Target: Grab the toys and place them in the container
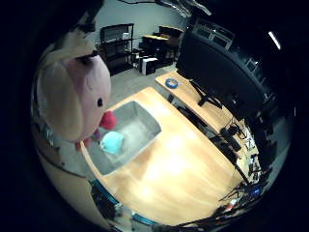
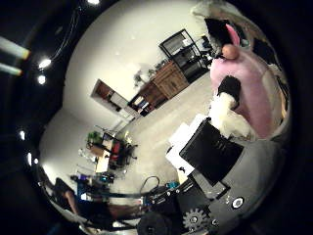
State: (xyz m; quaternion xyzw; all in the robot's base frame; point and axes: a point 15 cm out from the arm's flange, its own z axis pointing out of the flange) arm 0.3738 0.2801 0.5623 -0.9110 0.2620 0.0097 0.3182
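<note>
Over wooden worktop (image 1: 178,164), with hand (image 2: 230,191) curled round pink plush toy (image 1: 72,94) above grey container (image 1: 145,121) near its far corner: best centred over blue toy (image 1: 112,142) before letting go.

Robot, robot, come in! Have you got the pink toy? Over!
Hand shut on pink plush toy, held up above the wooden table. Grey container below, blue toy already inside. Nothing blocking the drop.
</note>
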